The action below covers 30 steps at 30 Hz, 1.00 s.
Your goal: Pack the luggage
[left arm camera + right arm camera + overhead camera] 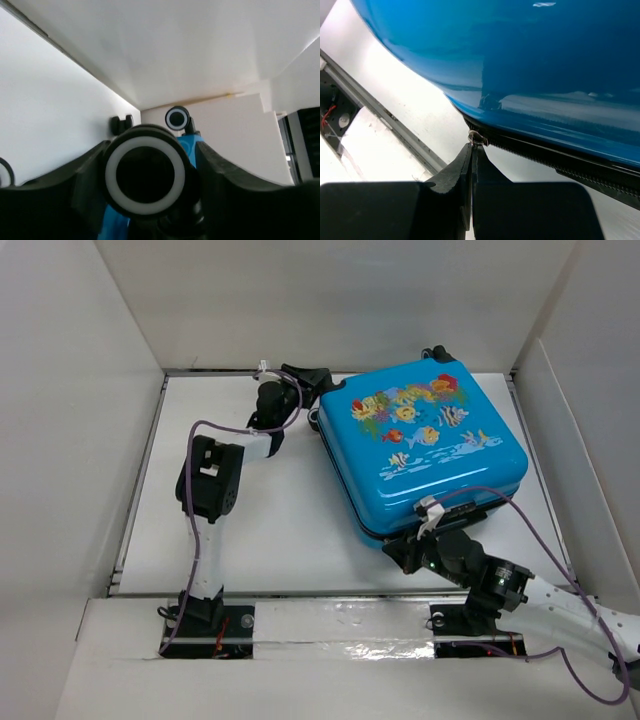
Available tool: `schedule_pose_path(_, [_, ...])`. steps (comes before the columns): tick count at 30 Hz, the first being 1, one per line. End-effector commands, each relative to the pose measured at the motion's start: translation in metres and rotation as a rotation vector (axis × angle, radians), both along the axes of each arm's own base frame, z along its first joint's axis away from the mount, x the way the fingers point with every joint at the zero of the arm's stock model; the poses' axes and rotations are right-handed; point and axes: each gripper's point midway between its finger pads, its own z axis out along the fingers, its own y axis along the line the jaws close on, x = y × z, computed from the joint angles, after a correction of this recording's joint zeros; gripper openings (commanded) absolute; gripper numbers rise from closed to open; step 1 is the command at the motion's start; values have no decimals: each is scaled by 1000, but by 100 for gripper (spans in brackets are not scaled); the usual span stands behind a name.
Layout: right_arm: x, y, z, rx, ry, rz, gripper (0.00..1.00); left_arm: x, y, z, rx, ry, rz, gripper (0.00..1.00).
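Note:
The luggage (pixel 425 445) lies flat and closed on the white table (pixel 260 530), a bright blue shell with a fish print on top. My left gripper (pixel 312 382) is at its far left corner. In the left wrist view a black wheel with a white ring (pixel 145 175) fills the gap between the fingers of my left gripper (pixel 152 147), and a second wheel (pixel 177 119) shows beyond. My right gripper (pixel 405 548) is at the near edge of the luggage. Its fingers (pixel 474 146) are pressed together on the small metal zipper pull (pixel 479 137) of the black zipper (pixel 560 160).
White walls (pixel 330 300) box in the table at the back and on both sides. A metal rail (pixel 385 120) runs along the near table edge. Purple cables (pixel 545 540) trail from both arms. A pair of small black parts (pixel 122 124) sits by the back wall.

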Motion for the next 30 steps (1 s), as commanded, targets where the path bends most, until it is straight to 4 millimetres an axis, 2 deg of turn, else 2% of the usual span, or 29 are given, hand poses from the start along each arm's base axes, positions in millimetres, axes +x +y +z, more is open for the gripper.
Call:
schedule_pose_path(1, [13, 6, 53, 147, -86, -45, 0, -1, 1, 74, -62, -260, 10, 23])
schedule_pose_path(2, [15, 4, 57, 151, -94, -62, 0, 0, 12, 85, -62, -280, 32, 14])
schedule_pose_path(3, [18, 1, 57, 148, -97, -77, 0, -2, 15, 90, -59, -290, 49, 0])
schedule_pose_path(4, [21, -2, 59, 149, -104, -96, 0, -2, 26, 85, -28, -292, 73, 0])
schedule_pose_path(5, [24, -3, 60, 146, -109, -102, 0, -6, 42, 104, -23, -331, 100, 0])
schedule_pose_path(6, [30, -8, 62, 143, -115, -128, 0, -9, 51, 109, -14, -346, 120, 0])
schedule_pose_path(7, [34, -10, 63, 145, -122, -138, 0, -15, 60, 100, 7, -336, 133, 0])
schedule_pose_path(8, [35, -9, 66, 143, -135, -118, 0, -22, 76, 117, 23, -379, 164, 0])
schedule_pose_path(9, [44, -16, 68, 141, -147, -151, 0, -28, 84, 125, 30, -407, 174, 0])
schedule_pose_path(10, [49, -17, 72, 148, -159, -156, 0, -35, 94, 113, 53, -388, 188, 0])
schedule_pose_path(11, [51, -16, 74, 142, -172, -136, 0, -49, 106, 133, 51, -425, 211, 0])
schedule_pose_path(12, [56, -19, 75, 136, -182, -144, 0, -56, 122, 139, 50, -441, 256, 0])
schedule_pose_path(13, [70, -26, 79, 128, -192, -184, 0, -70, 128, 118, 68, -399, 274, 0])
schedule_pose_path(14, [73, -25, 82, 119, -209, -157, 0, -89, 142, 140, 65, -442, 306, 0])
schedule_pose_path(15, [77, -26, 85, 117, -218, -147, 0, -99, 148, 141, 66, -444, 334, 0])
schedule_pose_path(16, [87, -25, 92, 117, -231, -145, 0, -114, 154, 118, 86, -397, 347, 0])
schedule_pose_path(17, [96, -30, 99, 115, -258, -140, 0, -136, 161, 137, 66, -442, 367, 0])
schedule_pose_path(18, [103, -31, 103, 108, -267, -138, 0, -148, 164, 137, 51, -444, 373, 0])
schedule_pose_path(19, [109, -32, 108, 107, -279, -136, 0, -162, 160, 120, 56, -417, 359, 0])
schedule_pose_path(20, [119, -34, 112, 93, -277, -127, 0, -180, 158, 138, 39, -466, 355, 0])
schedule_pose_path(22, [125, -31, 115, 91, -273, -96, 0, -189, 155, 132, 73, -440, 348, 0])
schedule_pose_path(23, [122, -24, 116, 110, -263, -61, 0, -195, 156, 139, 69, -450, 347, 0])
schedule_pose_path(24, [117, -15, 106, 118, -238, -27, 0, -195, 159, 138, 73, -442, 361, 0])
schedule_pose_path(25, [112, -9, 105, 137, -242, -6, 0, -195, 159, 145, 82, -456, 365, 0])
schedule_pose_path(26, [108, -6, 98, 151, -217, -10, 0, -189, 173, 150, 95, -451, 422, 0])
schedule_pose_path(27, [94, 0, 84, 152, -192, 15, 0, -182, 176, 143, 127, -410, 440, 0])
schedule_pose_path(29, [82, 4, 73, 167, -166, 21, 0, -163, 186, 151, 184, -408, 487, 0])
schedule_pose_path(30, [76, 5, 69, 171, -162, 29, 0, -156, 188, 145, 205, -377, 502, 0])
